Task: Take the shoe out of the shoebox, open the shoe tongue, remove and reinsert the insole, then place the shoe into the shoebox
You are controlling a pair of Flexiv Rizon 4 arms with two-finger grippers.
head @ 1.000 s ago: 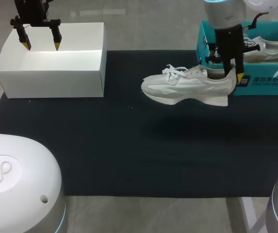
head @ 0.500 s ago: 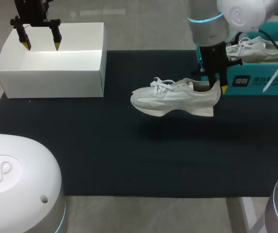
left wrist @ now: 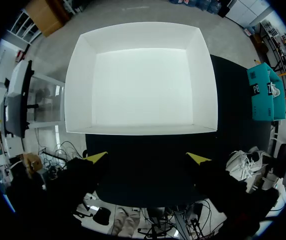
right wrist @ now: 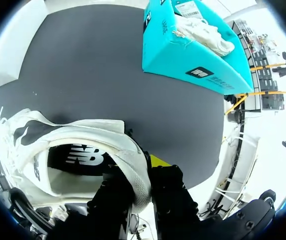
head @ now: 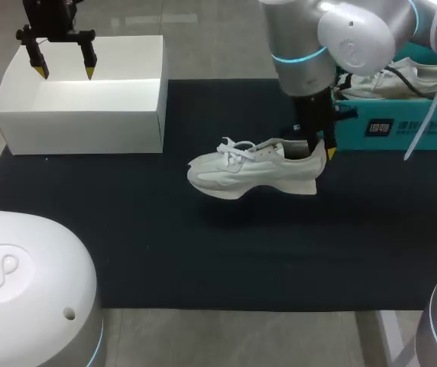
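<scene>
the heel of a white shoe point(head: 253, 164) hides most of the right jaws in the head view, where only one yellow fingertip point(head: 331, 154) peeks out behind the collar; in the right wrist view the same tip point(right wrist: 158, 161) shows outside the heel point(right wrist: 133, 172), the other finger lost inside the shoe beside the dark insole point(right wrist: 78, 160). the right arm point(head: 302, 61) covers part of the teal shoebox point(head: 402, 126), which runs off the head view's edge with a second shoe point(head: 386, 76) in it. the white shoe hangs level over the black mat point(head: 203, 252) on the table, a shadow under it, near the shoebox and well apart from the open white box point(head: 81, 122), with bare mat on every side of it. the right jaws are narrow, pinching the heel collar from both sides. the left jaws stand wide apart above the white box, holding and touching nothing.
</scene>
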